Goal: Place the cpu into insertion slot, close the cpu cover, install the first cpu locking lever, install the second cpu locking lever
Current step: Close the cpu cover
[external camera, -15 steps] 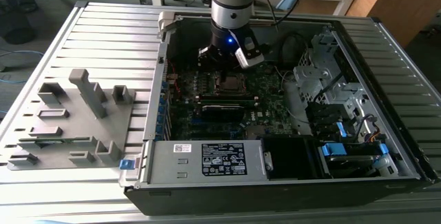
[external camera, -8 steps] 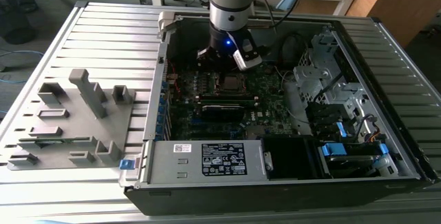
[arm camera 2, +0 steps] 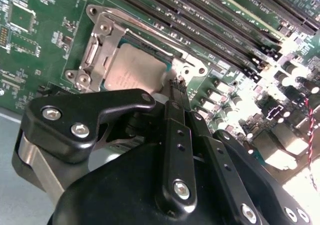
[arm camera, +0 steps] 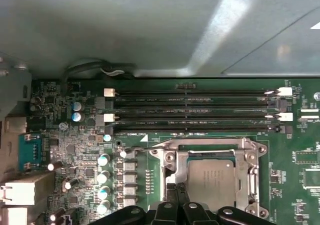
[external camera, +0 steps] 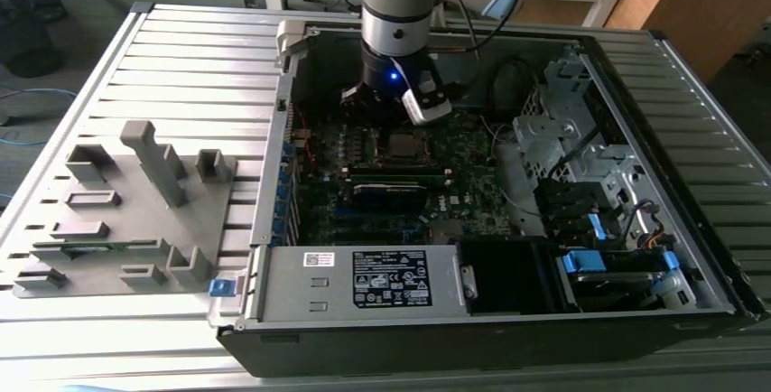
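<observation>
While the arm (external camera: 398, 4) stands over the open computer case (external camera: 482, 349), the gripper (arm camera 2: 177, 86) hangs low above the green circuit board (arm camera: 292, 195), at one corner of the insertion slot (arm camera: 210, 156). Its fingers (arm camera 2: 176, 135) are drawn together to a narrow point, and nothing is visible between them. The cpu (arm camera: 212, 179) lies flat in the slot with its silvery face up, just beside the fingertips (the tips stand over the socket's edge, not over the chip's face). The cpu cover (arm camera: 251, 172) lies down flat around the cpu, and its window frames the chip. Whether the tips touch the cover's corner cannot be told. In the first wrist view, the long memory slots (arm camera: 195, 110) run along the side of the socket opposite the gripper.
</observation>
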